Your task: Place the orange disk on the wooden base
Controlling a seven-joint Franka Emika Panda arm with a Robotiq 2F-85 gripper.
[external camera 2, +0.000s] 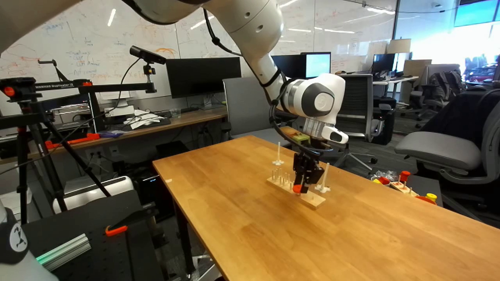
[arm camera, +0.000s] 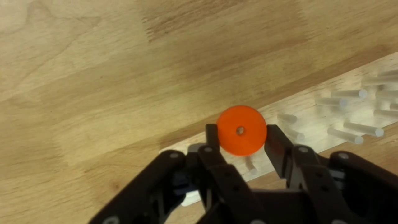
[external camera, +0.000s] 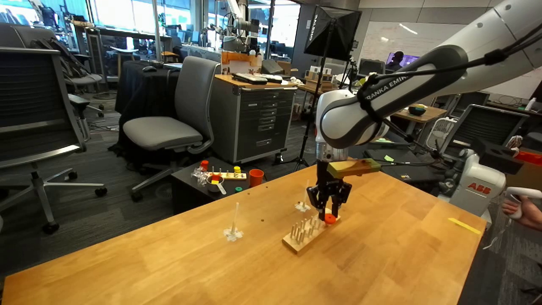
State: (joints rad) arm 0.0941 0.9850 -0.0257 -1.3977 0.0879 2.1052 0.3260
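Fingers (arm camera: 277, 152) grip the orange disk (arm camera: 247, 137): one against each side of its rim, no gap visible in the wrist view. The disk lies between the ends of the fingers, flat face showing. Being round, it offers no long axis; its center hole is what needs matching. Key relation: the nearest peg (arm camera: 251, 166) of the wooden base (arm camera: 320, 121) shows just below the disk in the wrist view, its foot apparently hidden under the rim, and not through the hole. In both exterior views the disk is at the base, beside the clustered pegs (arm camera: 363, 128); whether it meets the wood or hangs above it cannot be told. Judgement: placement is the step in hand, not yet done. If that peg is the target, the next move likely needs a small shift toward it, then lowering. Possible fault: the rim catches the peg tip and tilts.
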